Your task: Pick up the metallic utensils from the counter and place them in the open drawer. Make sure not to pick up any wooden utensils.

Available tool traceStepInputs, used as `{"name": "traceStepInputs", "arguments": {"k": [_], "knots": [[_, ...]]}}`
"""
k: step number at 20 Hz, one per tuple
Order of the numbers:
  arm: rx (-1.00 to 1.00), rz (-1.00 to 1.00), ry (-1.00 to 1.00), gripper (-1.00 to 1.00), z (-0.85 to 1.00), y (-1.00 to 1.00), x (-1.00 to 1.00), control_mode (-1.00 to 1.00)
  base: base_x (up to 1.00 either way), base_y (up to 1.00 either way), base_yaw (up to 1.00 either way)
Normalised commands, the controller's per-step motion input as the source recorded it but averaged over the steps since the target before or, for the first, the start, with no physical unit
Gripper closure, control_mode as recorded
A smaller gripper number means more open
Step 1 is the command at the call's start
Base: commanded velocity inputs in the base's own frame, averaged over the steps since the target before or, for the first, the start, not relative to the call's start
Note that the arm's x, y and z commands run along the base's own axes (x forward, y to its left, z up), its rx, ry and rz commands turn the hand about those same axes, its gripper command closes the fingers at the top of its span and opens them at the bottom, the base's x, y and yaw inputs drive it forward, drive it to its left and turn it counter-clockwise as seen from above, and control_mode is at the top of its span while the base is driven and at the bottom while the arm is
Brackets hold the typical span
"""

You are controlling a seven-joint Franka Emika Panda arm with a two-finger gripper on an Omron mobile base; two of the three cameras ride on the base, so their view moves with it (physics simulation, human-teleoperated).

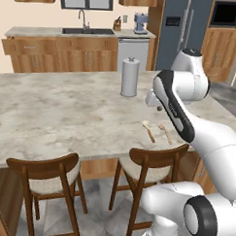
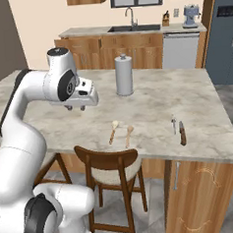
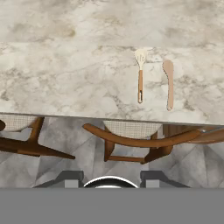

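On counter [image 2: 152, 111]: knife [image 2: 182, 133], fork [image 2: 174, 125], wooden spoons [image 2: 120, 131].

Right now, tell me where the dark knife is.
In the right base view, the knife lies near the counter's front right edge, just right of the silver fork and well right of the wooden spoons.

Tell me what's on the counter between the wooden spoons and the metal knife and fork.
Nothing: in the right base view, bare counter separates the wooden spoons from the fork and knife.

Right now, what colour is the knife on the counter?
Dark brown and silver knife, lying near the counter edge; right base view shows it best.
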Motion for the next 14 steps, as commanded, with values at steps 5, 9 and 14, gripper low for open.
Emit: {"name": "traceStepInputs", "arguments": {"k": [5,9,14], "knots": [[0.0,-0.01,0.02,-1.0,-0.12,-0.05,0.0,-1.0,0.0,0.0,0.0],[0.0,0.0,-0.03,-1.0,0.0,-0.33,0.0,-1.0,0.0,0.0,0.0],[0.0,0.0,-0.03,-1.0,0.0,-0.88,0.0,-1.0,0.0,0.0,0.0]]}}
